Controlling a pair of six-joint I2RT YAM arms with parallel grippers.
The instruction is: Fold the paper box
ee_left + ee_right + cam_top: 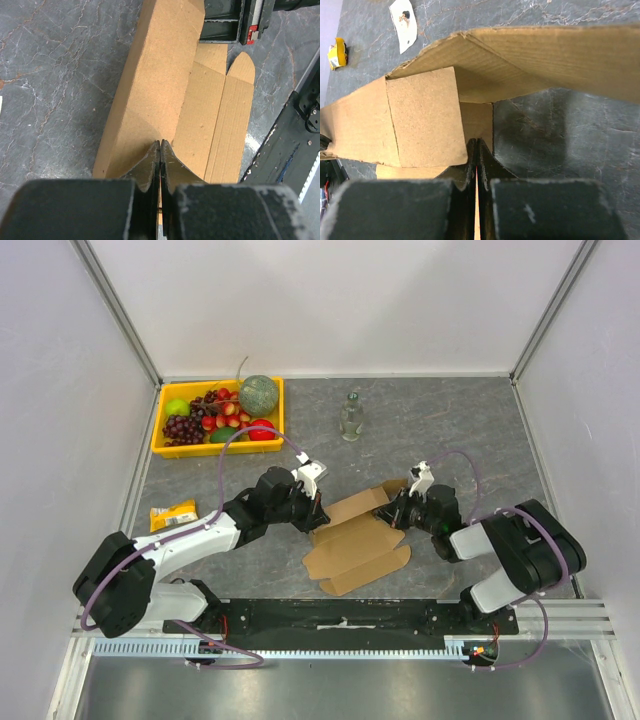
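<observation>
The paper box [355,545] is a brown cardboard sheet lying in the middle of the table, with its far panel raised. My left gripper [318,517] is at the left end of that raised panel. In the left wrist view the gripper [160,142] is shut, its tips against the crease where the standing panel [150,85] meets the flat part. My right gripper [398,512] is at the panel's right end. Seen from the right wrist, that gripper [477,140] is shut, under the arched cardboard [420,115] and beside a small inner flap. I cannot see cardboard pinched in either one.
A yellow tray [160,430] of fruit stands at the back left. A small glass bottle [350,417] is behind the box, and a yellow packet [173,515] lies at the left. The black mounting rail [340,615] runs along the near edge. Walls close off three sides.
</observation>
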